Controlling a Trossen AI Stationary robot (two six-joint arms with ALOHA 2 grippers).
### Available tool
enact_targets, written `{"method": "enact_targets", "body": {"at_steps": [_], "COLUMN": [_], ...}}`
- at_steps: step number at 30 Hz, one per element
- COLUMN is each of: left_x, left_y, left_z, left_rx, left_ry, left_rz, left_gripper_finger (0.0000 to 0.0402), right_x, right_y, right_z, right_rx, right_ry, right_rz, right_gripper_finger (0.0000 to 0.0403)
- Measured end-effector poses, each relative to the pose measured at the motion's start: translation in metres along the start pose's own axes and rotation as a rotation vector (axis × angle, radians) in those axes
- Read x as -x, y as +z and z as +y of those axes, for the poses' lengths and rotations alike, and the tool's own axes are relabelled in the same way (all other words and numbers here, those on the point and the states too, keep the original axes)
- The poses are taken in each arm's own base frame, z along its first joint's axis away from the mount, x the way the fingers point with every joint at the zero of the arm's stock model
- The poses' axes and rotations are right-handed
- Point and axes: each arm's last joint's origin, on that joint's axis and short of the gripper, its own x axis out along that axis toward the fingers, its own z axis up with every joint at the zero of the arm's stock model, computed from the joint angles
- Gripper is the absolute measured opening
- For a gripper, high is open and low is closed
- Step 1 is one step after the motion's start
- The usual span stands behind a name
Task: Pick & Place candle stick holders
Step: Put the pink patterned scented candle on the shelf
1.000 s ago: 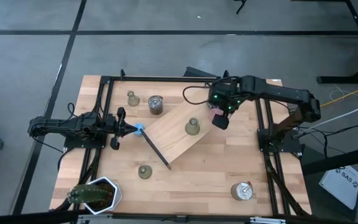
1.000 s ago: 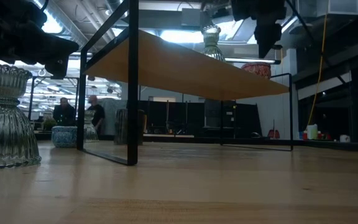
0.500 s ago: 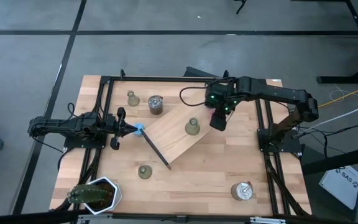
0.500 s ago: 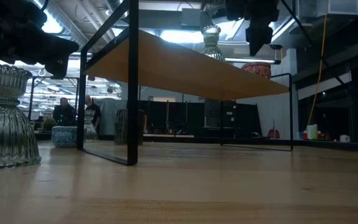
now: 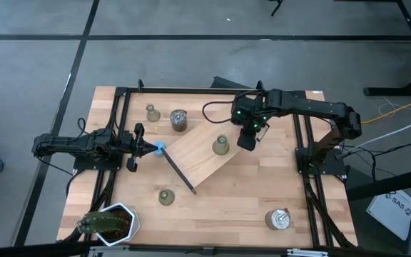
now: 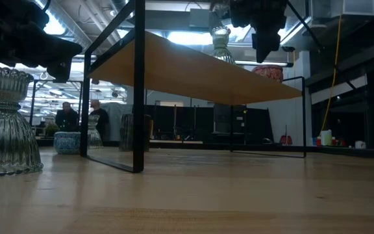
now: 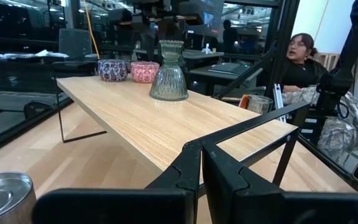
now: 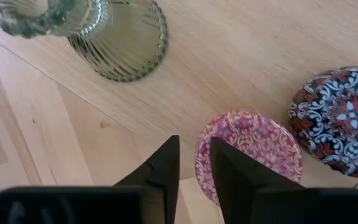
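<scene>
1. A ribbed, bell-shaped glass candle stick holder (image 5: 220, 146) stands upright on a raised wooden board (image 5: 191, 160) above the surface.
2. The right gripper (image 5: 245, 140) hovers beside it, fingers nearly together, empty.
3. The left gripper (image 5: 143, 148) waits at the board's edge, fingers together.
4. The holder is likely rigid, slippery and breakable; the narrow neck suits grasping.

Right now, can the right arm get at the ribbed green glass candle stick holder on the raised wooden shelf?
Probably yes: the right gripper hovers beside the candle stick holder, nothing between them, but its fingers are nearly closed and must reopen.
</scene>
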Motion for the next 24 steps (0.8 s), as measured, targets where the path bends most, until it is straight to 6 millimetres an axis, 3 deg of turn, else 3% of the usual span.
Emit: {"method": "enact_targets", "body": {"at_steps": [15, 24], "left_x": [0.0, 0.0], "left_y": [0.0001, -0.0001], "left_z": [0.0, 0.0], "left_rx": [0.0, 0.0], "left_ry": [0.0, 0.0], "left_rz": [0.0, 0.0], "left_gripper_finger": [0.0011, 0.0011], "right_x": [0.0001, 0.0002], "right_y": [0.0004, 0.0027], "right_z": [0.002, 0.0031], "right_rx": [0.01, 0.025], "right_ry": [0.049, 0.073], "right_rz": [0.0, -0.022], "right_gripper_finger": [0.0074, 0.0039]}}
